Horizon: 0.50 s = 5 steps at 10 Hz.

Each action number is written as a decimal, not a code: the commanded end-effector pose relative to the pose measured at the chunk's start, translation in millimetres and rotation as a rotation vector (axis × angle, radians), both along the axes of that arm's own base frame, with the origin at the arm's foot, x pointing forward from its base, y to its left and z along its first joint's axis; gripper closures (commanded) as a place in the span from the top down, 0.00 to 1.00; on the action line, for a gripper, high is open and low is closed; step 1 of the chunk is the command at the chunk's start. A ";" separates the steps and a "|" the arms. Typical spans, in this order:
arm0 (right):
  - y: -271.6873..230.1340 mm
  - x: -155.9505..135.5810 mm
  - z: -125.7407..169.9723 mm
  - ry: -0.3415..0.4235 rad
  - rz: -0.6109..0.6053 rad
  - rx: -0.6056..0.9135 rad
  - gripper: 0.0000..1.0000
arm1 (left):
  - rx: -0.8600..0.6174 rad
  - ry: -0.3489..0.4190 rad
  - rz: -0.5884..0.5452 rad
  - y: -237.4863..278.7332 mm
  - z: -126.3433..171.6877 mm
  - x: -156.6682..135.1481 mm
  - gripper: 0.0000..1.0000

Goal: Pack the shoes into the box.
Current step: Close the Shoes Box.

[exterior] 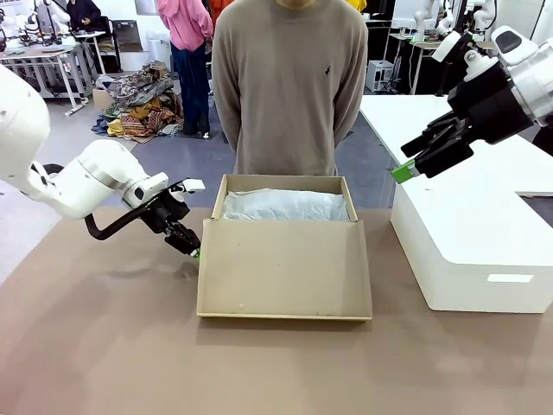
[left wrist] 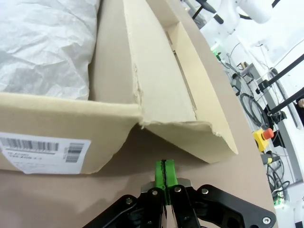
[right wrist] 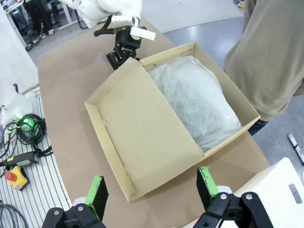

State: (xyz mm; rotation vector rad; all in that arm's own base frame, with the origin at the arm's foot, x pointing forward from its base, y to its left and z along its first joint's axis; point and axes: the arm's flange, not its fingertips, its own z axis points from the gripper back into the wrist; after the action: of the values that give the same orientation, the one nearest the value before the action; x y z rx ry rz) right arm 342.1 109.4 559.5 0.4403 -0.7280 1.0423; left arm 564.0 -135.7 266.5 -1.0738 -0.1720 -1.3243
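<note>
Robotics lab, more robot arms [exterior: 449,22] on far tables, emergency-stop button [left wrist: 264,134], floor cables [right wrist: 28,124]

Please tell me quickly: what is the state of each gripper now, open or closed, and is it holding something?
Left gripper: closed, pads together, holding nothing, beside the box corner.
Right gripper: open, empty, off to the right of the box.

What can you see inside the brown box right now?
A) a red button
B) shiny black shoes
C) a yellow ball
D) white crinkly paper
D: the brown box has its flap folded open toward the robot, and white crinkly paper fills the inside; no shoes can be seen on top of it.
</note>
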 end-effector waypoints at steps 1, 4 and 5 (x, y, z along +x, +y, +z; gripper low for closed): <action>-1.0 3.3 -1.1 -0.013 0.027 0.027 1.00 | -0.062 0.010 -0.016 -1.8 0.9 -2.6 0.00; -1.0 3.3 -1.1 -0.013 0.027 0.027 1.00 | -0.079 0.044 -0.052 -8.9 -1.6 -9.1 0.00; -1.0 3.3 -1.1 -0.013 0.027 0.027 1.00 | -0.076 0.057 -0.068 -11.7 -1.6 -11.9 0.00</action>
State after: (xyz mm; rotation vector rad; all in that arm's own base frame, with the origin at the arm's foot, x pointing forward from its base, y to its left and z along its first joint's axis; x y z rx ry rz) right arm 342.1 109.4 559.5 0.4403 -0.7280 1.0424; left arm 554.0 -146.2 266.0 -1.1528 -0.1381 -1.3395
